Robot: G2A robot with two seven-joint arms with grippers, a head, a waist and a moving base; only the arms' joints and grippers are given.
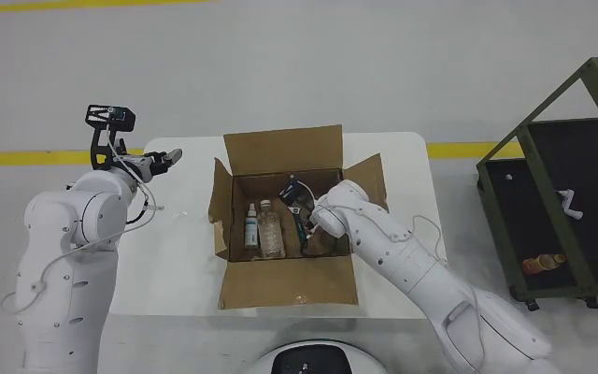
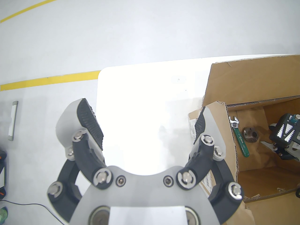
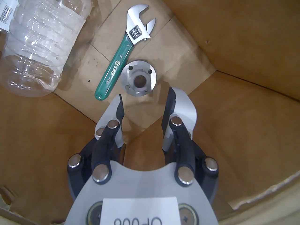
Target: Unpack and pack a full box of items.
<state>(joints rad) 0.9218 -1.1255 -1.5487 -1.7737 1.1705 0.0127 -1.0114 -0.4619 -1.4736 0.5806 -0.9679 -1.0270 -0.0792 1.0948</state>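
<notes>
Box: an open cardboard box (image 1: 280,150) sits mid-table on the white table (image 1: 177,271), with all four flaps folded outward.
Left gripper: the left gripper (image 2: 144,106) hangs at about 10 o'clock from the box, over the table's far left corner. Its ribbed pads (image 2: 90,120) are spread wide with nothing between them.
Right gripper: the right gripper (image 3: 145,94) is down inside the box, toward 3 to 4 o'clock from the box's centre. Its fingers are apart and empty, held above the cardboard floor.
Flange: a round metal flange (image 3: 138,78) lies flat on the box floor just past the right gripper's fingertips and untouched by them.
Wrench: an adjustable wrench (image 3: 121,64) with a green handle lies flat just beside the flange.
Bottles: a clear plastic bottle (image 1: 270,229) lies on its side in the 9 o'clock half of the box, and a smaller bottle (image 1: 250,227) lies just beside it, nearer the box wall.
Cart: a dark green cart (image 1: 542,206) stands on the floor at 3 o'clock from the table, well apart from it.
</notes>
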